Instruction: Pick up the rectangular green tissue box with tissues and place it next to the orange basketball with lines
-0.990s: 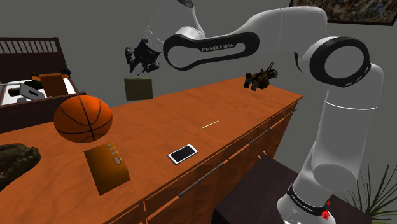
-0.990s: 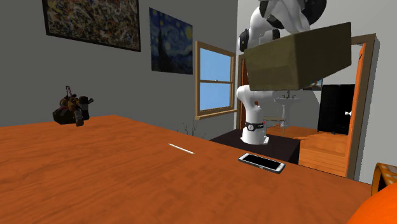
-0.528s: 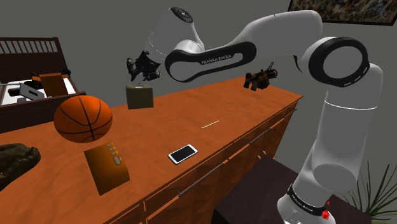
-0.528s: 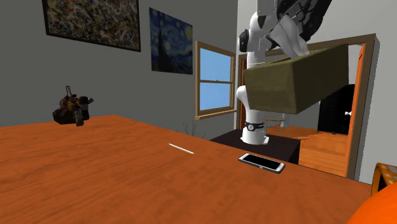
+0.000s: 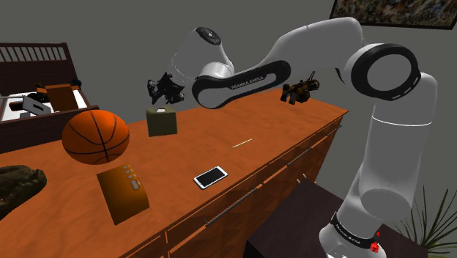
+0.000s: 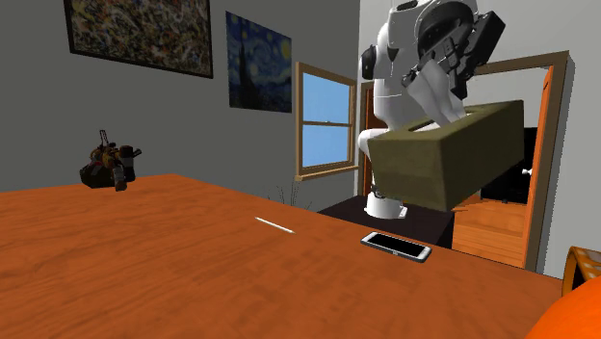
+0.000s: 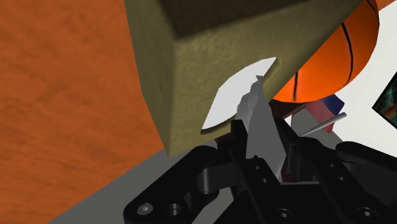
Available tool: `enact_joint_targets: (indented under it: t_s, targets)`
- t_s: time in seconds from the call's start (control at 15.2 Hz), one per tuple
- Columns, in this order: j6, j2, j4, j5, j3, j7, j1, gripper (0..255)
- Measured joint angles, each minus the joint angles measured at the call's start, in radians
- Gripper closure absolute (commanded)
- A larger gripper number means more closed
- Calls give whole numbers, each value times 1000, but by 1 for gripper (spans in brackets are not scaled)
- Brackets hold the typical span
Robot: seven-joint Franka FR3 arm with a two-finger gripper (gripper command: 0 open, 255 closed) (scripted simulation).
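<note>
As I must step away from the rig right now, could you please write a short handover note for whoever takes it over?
Grip: the claw is shut on the olive tissue box, clasping the white tissue at its slot.
Where: the box hangs tilted, low over the wooden table, on the shoulder view's right of the orange basketball and apart from it.
Done: pickup and, it seems, most of the carry.
Left: set the box down beside the ball, open the claw, back away.

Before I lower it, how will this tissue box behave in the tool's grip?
Probably light for its size: the tissue box hangs tilted from the tool, seemingly by its white tissue alone. That floppy hold may let it swing or slip. Set down, its flat sides should not roll.
</note>
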Motion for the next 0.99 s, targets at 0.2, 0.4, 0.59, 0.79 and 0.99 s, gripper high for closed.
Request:
enact_joint_targets:
  t_s: [0.2,0.4,0.59,0.79,0.99]
  targets:
    - [31,10,-22,-24,-10,23,5,255]
    - [65,22,-46,-53,-23,51,12,255]
    - [97,38,-64,-82,-37,79,19,255]
    - [128,56,-77,-115,-54,109,29,255]
    - [160,68,-98,-156,-76,153,46,255]
